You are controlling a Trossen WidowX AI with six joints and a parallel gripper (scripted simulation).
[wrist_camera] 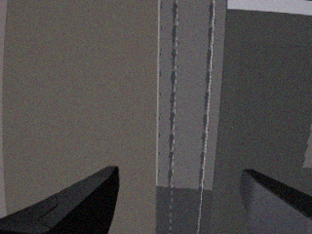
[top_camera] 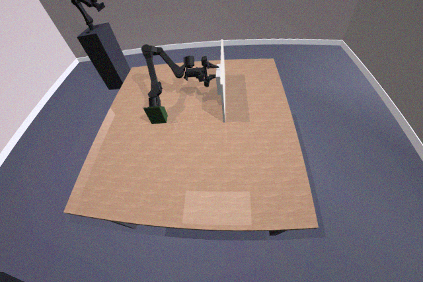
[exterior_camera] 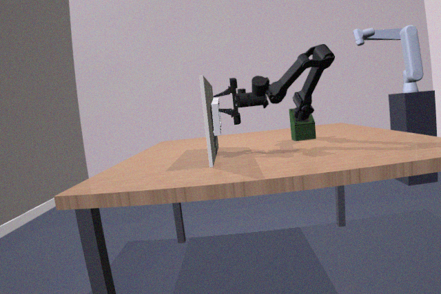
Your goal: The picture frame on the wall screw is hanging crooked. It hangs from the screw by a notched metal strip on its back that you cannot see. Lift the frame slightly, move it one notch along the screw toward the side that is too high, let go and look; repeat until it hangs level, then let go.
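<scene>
Found gripper spread, unclamped, with fingertips astride one side of white picture frame; found frame against upright panel; cannot tell tilt or fingertip contact

The desk carries both the arm and an upright panel. In the top view the arm's base block stands on the desk to the left of the panel, and the arm rises from the block and reaches right. The picture frame is at the panel's side that faces the arm. The end effector is at the frame; contact cannot be told. Beyond the desk, at the upper left, a pedestal bears another arm.
</scene>
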